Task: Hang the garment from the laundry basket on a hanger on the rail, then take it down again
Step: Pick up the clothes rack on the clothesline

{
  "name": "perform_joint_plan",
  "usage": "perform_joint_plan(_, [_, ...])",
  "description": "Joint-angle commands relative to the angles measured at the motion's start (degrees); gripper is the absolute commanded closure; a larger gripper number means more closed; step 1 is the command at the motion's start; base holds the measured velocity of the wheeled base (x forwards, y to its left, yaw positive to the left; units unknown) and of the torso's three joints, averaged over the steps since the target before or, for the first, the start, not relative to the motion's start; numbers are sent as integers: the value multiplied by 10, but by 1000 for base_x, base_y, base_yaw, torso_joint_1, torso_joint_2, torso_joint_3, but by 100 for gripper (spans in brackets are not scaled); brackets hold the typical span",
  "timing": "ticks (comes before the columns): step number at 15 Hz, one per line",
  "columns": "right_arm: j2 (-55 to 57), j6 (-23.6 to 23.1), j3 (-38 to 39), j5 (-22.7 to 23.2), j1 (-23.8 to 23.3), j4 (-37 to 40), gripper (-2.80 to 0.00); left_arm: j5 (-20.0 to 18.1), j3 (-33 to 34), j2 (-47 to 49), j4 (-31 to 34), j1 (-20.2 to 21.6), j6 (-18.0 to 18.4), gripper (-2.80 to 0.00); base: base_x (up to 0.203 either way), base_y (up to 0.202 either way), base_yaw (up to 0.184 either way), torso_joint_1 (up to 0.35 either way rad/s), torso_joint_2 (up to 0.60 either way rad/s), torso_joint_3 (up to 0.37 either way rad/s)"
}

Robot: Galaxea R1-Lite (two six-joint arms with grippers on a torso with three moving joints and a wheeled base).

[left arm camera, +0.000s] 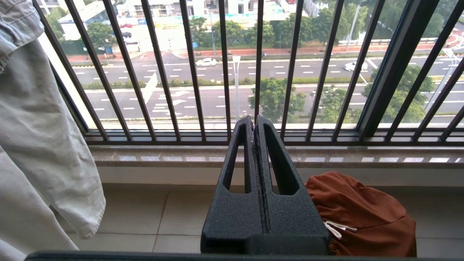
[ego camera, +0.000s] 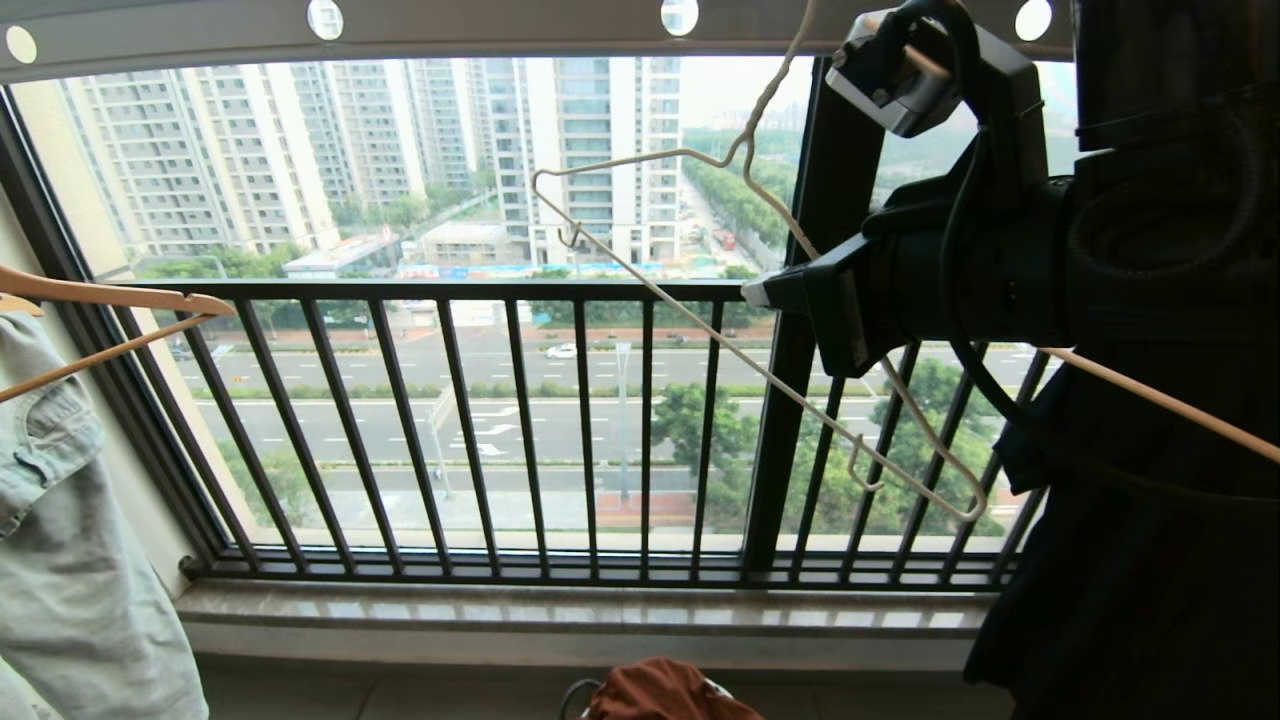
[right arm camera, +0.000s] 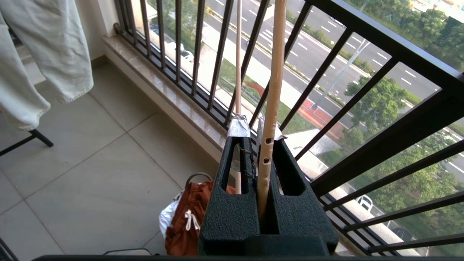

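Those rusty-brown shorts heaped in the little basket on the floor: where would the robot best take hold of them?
By the gathered waistband beside the white drawstring, coming straight down from above. The shorts bulge over the laundry basket rim with that bunched edge exposed, so a pincer probably gets a thick fold there. The right pincer currently grips the hanger.

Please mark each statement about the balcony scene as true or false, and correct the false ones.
1. The right gripper is shut on the hanger. True.
2. The garment already hangs on the hanger. False: the rust-brown shorts still lie in the laundry basket on the floor.
3. The left gripper holds the garment. False: it is shut and holds nothing.
4. A pale denim piece hangs on the robot's left. True.
5. The hanger hangs level. False: it is tilted steeply.
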Motion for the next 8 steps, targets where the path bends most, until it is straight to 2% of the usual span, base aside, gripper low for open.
perform_joint_plan(1, [-42, 0, 26, -1, 4, 1, 0, 0, 0, 1, 0, 0, 0, 0, 0, 0, 0, 0, 0, 0])
perform_joint_plan(6, [-137, 7, 168, 8, 1, -9, 0, 0, 0, 1, 0, 0, 0, 0, 0, 0, 0, 0, 0, 0])
perform_joint_plan(8, [-174, 20, 231, 18, -1, -36, 0, 0, 0, 1, 0, 0, 0, 0, 0, 0, 0, 0, 0, 0])
